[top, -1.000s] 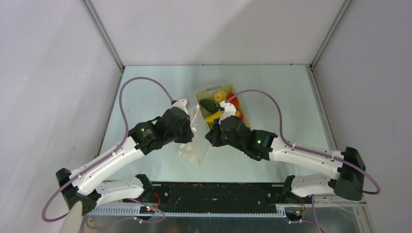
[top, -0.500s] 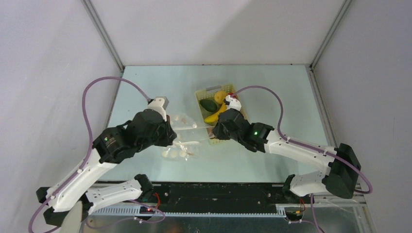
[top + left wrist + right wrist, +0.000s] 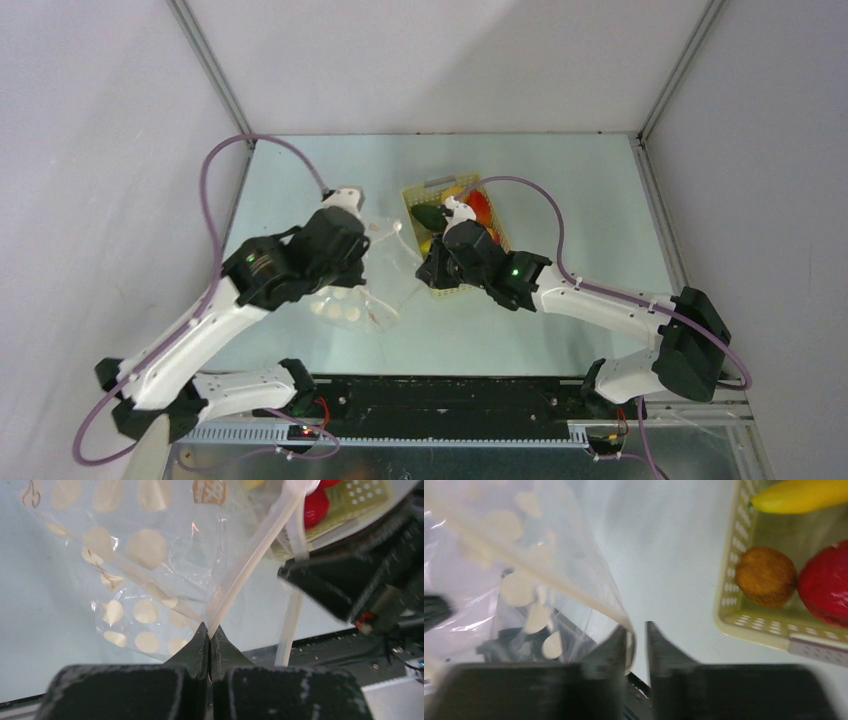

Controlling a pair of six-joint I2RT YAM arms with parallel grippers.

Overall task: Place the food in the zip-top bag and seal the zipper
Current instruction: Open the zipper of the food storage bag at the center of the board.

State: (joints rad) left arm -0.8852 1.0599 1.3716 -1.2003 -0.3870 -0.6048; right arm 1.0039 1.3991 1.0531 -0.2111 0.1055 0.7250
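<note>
The clear dotted zip-top bag (image 3: 362, 298) hangs and lies between my two arms, left of the basket. My left gripper (image 3: 209, 630) is shut on the bag's white zipper (image 3: 250, 560), which runs up and right from the jaws; in the top view this gripper (image 3: 375, 262) is over the bag. My right gripper (image 3: 636, 630) stands narrowly open, with the bag's mouth edge (image 3: 574, 592) curling against its left finger. The food lies in the basket: banana (image 3: 804, 495), brown-orange round fruit (image 3: 766, 577), red fruit (image 3: 824, 582), dark green piece (image 3: 430, 215).
The pale yellow perforated basket (image 3: 744, 625) stands just beyond and under my right gripper (image 3: 428, 272), at the table's middle back. The black rail (image 3: 450, 395) runs along the near edge. Grey walls close the table on three sides.
My left arm has swung back toward the basket and further away, carrying the bag edge with it. My right gripper has shifted slightly left toward the bag.
</note>
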